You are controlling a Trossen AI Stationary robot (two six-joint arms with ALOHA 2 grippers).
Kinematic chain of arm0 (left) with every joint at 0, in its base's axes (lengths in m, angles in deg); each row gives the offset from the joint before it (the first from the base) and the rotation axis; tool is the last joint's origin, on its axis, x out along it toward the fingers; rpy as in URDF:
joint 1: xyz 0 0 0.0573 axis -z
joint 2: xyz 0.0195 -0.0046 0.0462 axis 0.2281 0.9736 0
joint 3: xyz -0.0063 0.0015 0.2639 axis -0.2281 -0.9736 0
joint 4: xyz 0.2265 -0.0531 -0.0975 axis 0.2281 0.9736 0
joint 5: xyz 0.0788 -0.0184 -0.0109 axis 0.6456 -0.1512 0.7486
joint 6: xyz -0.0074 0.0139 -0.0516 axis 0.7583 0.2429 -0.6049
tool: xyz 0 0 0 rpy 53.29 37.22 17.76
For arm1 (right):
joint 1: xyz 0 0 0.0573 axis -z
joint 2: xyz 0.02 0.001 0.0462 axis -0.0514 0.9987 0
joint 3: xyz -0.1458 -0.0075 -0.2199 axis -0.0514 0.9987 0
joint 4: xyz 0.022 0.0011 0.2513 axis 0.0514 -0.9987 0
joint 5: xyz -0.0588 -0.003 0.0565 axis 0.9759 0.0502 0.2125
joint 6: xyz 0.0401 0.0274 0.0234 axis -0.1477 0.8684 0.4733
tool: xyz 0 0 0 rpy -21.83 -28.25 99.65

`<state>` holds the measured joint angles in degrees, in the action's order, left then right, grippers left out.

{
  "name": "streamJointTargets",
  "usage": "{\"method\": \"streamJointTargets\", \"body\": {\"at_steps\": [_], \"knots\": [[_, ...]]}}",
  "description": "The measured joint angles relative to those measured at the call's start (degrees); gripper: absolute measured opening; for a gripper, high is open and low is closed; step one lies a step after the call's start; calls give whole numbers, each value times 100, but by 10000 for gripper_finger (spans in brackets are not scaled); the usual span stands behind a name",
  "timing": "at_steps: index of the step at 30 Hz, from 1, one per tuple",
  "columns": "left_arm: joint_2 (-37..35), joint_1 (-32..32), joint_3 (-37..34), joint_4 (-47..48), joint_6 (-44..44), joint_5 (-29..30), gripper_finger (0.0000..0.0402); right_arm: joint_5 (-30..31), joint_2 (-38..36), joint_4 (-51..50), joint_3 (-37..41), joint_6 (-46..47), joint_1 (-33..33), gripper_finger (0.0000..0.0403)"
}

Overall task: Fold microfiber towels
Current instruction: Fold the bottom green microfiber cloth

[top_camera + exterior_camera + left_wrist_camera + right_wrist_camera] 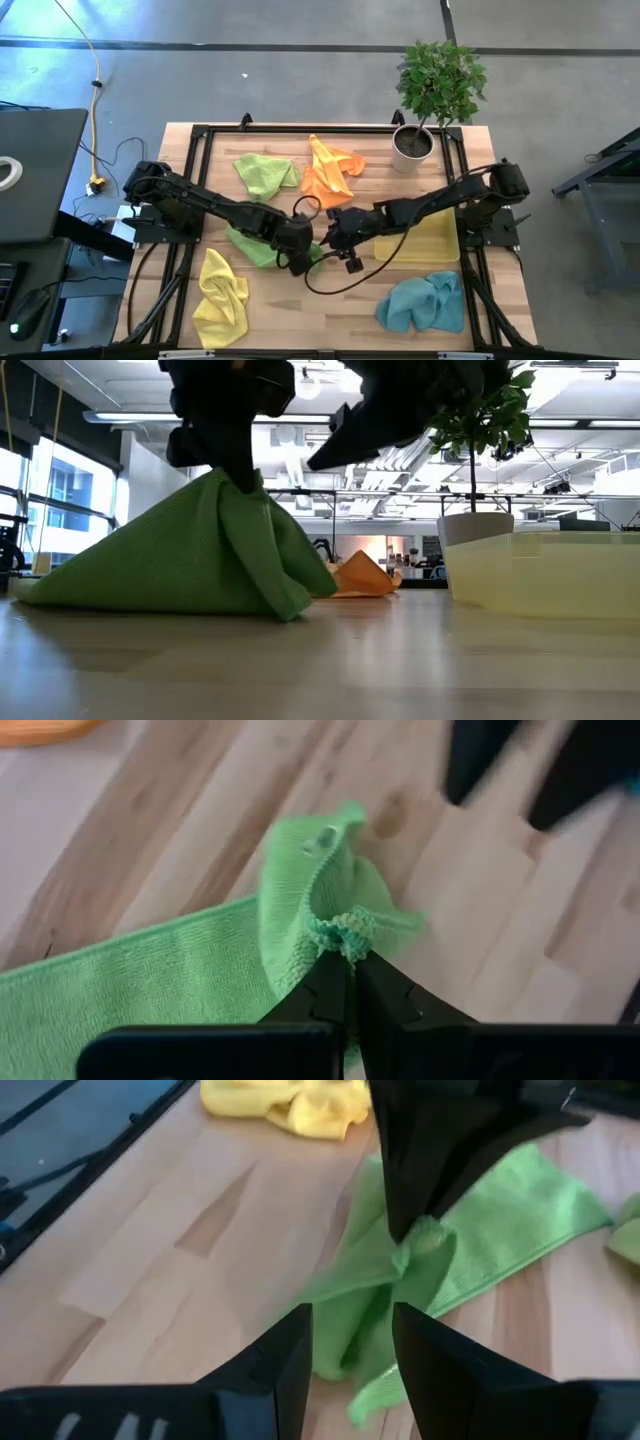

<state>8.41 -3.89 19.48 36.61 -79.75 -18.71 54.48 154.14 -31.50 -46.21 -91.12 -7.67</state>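
Observation:
A lime green microfiber towel (190, 560) stands like a tent at the table's middle, its lower edge on the wood. My left gripper (348, 960) is shut on its raised top. My right gripper (350, 1345) is open and hangs just right of that peak (425, 1240), touching nothing. Around them lie a second green towel (265, 172), an orange one (330, 172), a crumpled yellow one (220, 290), a teal one and a yellow plastic tray. My left gripper pinches a bunched bit of the towel's hemmed edge (345, 928) between its two fingertips. The fingers come from above, slanting steeply down. The held part is lifted and the cloth slopes away below it, its wide lower part (90, 585) lying on the table.
A white plant pot (412, 146) with a leafy plant stands at the far right corner. A black frame (200, 135) runs around the tabletop. Bare wood (320, 310) shows at the near middle between the crumpled yellow towel and the teal one.

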Motion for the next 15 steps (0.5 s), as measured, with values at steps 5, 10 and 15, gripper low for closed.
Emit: {"method": "streamJointTargets", "body": {"at_steps": [5, 10, 15], "knots": [[0, 56, 0, 31, 875, -537, 0, -179, 184, 75, 0, 0, 9, 133], [0, 346, -2, 44, 1444, -1097, 0, -359, 198, 90, 2, 1, 9, 133], [7, 812, -2, 26, 1794, -1044, 0, -411, 205, 94, 2, 0, 9, 133]]}}
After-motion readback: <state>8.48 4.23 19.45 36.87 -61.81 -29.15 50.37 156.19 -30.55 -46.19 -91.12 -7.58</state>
